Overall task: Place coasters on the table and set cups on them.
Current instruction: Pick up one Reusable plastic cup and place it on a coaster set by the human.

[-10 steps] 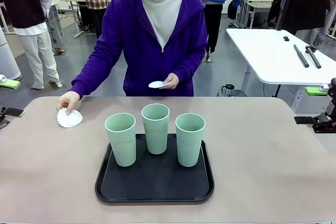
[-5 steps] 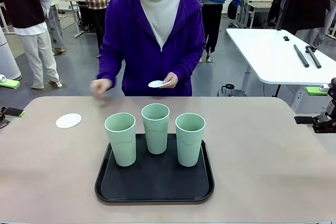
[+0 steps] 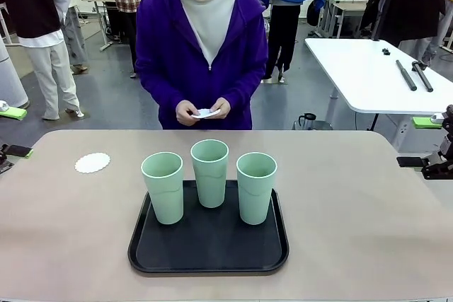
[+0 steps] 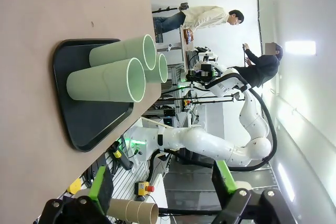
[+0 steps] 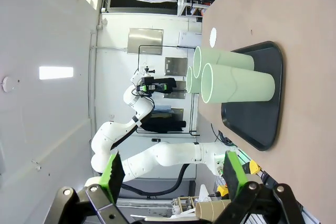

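Three mint-green cups stand upright on a black tray in the middle of the table. One white lacy coaster lies flat on the table, left of the tray and apart from it. The person at the far side holds more coasters in both hands at waist height. My left gripper is open and holds nothing, well back from the cups. My right gripper is also open and holds nothing, with the cups and the coaster far ahead of it.
The black tray has a raised rim. Bare tabletop lies on both sides of it and in front. A white table with dark tools stands behind at the right. Other people stand farther off.
The person let go of the coaster on the table's left and drew that hand back to the other hand, which holds the coasters. Cups, tray and both grippers have not moved.
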Controlling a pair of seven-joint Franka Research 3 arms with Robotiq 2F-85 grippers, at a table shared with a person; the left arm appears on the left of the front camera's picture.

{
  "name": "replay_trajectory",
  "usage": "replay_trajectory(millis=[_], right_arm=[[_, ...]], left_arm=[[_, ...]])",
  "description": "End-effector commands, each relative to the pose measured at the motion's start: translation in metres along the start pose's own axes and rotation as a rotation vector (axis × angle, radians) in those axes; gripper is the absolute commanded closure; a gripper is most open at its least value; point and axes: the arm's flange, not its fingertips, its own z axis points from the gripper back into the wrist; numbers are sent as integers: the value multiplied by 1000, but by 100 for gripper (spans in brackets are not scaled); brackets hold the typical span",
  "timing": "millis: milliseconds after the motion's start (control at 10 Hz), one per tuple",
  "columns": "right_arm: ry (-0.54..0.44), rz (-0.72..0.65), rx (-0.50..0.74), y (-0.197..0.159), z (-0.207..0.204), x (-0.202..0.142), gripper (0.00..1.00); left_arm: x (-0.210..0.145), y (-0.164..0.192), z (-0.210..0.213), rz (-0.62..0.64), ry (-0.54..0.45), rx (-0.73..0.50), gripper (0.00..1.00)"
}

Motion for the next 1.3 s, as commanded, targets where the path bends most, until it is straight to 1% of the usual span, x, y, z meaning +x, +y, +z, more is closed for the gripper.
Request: replay_trajectory(millis=[0,500,600,800,900,1100,1200], right_arm=[[-7,13,11,-1,2,0,0],[-7,13,11,-1,2,0,0],[-7,13,11,-1,2,0,0],[-7,13,11,-1,2,0,0],[-7,13,11,-1,2,0,0],[-7,13,11,-1,2,0,0],[-7,13,11,-1,2,0,0]], left_arm=[[-1,0,1,-13,-1,-11,0],[0,0,0,0,0,0,0],[8,-17,-6,-182,30,103,0],[22,-59,-32,-507,177,314,0],[25,-78,-49,-642,251,457,0],[27,-112,-86,-866,359,691,0],[29,-116,-105,-925,395,771,0]])
